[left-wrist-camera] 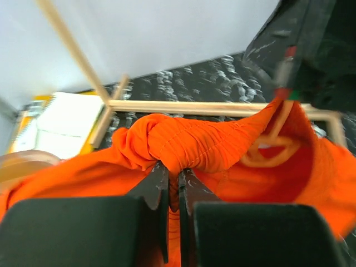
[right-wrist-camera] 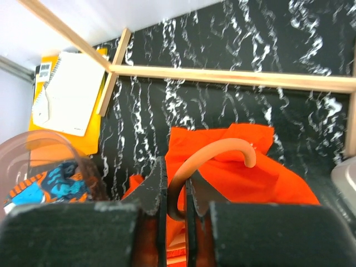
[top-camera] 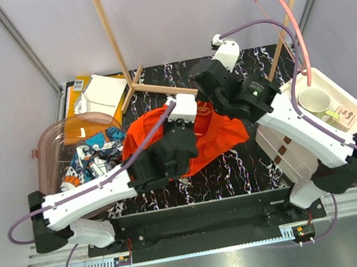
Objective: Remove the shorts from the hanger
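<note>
L gripper (left-wrist-camera: 173,171) is pinched tight on a bunched bit of waistband of the orange shorts (top-camera: 217,139), mid-table. R gripper (right-wrist-camera: 175,179) is clamped on the hook of the hanger (right-wrist-camera: 214,148), just right of that pinch. Waistband runs approx left-right btwn the two grips, so I'd guess the cloth must slide left, away from the hook. The patterned pair (top-camera: 96,155) sits in the clear bin (top-camera: 46,146) at left.

Bright, diffuse light; soft shadows. Scene beyond left gripper (left-wrist-camera: 173,173) is blurred; beyond right gripper (right-wrist-camera: 176,171) sharp, finger bodies defocused.
</note>
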Motion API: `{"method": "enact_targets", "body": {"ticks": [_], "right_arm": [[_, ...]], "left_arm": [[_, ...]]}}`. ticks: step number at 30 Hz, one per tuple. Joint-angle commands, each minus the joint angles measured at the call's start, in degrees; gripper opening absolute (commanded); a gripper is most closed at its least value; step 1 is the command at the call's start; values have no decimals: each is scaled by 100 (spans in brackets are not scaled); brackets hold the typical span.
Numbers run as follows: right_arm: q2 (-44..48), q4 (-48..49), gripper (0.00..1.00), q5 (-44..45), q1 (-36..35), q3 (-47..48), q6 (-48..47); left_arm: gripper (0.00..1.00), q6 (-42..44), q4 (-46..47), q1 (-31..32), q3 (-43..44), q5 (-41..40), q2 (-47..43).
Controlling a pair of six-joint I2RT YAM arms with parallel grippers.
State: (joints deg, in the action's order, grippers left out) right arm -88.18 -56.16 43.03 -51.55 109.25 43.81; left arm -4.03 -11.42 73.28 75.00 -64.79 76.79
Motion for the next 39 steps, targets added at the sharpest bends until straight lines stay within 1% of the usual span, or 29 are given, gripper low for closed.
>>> {"method": "enact_targets", "body": {"ticks": [1, 2, 3, 5, 7, 8, 10, 12, 17, 20, 23, 28, 31, 32, 33, 35, 36, 38, 39], "right_arm": [[749, 658, 0, 767, -13, -728, -942], [898, 859, 0, 830, -4, -860, -1075], [978, 992, 0, 865, -13, -1131, -1233], [1258, 1473, 0, 997, -4, -1431, -1681], [1452, 1791, 0, 1076, -4, -1880, -2085], [1644, 2141, 0, 1085, -4, -2029, -2209], [1812, 2372, 0, 1129, 22, -2346, -2333], [2006, 2434, 0, 1138, 40, -2513, -2307], [2252, 2777, 0, 936, 49, -2803, -2272], [2314, 2795, 0, 770, 84, -2813, -2088], [2393, 2821, 0, 313, 101, -2769, -1798], [2455, 2856, 0, -84, 136, -2708, -1569], [2446, 2813, 0, -267, 136, -2585, -1464], [2377, 2786, 0, -416, 136, -2454, -1402], [2332, 2777, 0, -792, 136, -2374, -1245], [2114, 2742, 0, -1277, 136, -2146, -1060], [2025, 2725, 0, -1758, 136, -2067, -807], [1753, 2672, 0, -2278, 128, -1856, -559], [1673, 2672, 0, -2829, 119, -1803, -349]], "left_arm": [[0, -976, -852, -173, 217, 1099, -1077], [0, -1090, -914, -182, 130, 1240, -1392], [0, -1265, -949, -182, 76, 1563, -1543], [0, -1302, -1046, -217, 41, 1881, -1920], [0, -1425, -1352, -261, 111, 2111, -2071], [0, -1460, -1458, -296, 163, 2190, -2185], [0, -1627, -1635, -366, 94, 2401, -2335], [0, -1793, -1635, -436, -55, 2663, -2633], [0, -2066, -1723, -700, -548, 2718, -3196], [0, -2189, -1881, -964, -636, 2797, -3337], [0, -2339, -2031, -1227, -715, 2858, -3408], [0, -2515, -2154, -1798, -759, 3315, -3426], [0, -2497, -1979, -1896, -873, 3683, -3365], [0, -2480, -1908, -1931, -917, 3815, -3321], [0, -2462, -1742, -1948, -935, 4138, -3250], [0, -2453, -1575, -2010, -961, 4439, -2978], [0, -2453, -1374, -2062, -944, 4684, -2890], [0, -2479, -1179, -2142, -900, 4957, -2583], [0, -2488, -1039, -2281, -795, 5072, -2451]]}}
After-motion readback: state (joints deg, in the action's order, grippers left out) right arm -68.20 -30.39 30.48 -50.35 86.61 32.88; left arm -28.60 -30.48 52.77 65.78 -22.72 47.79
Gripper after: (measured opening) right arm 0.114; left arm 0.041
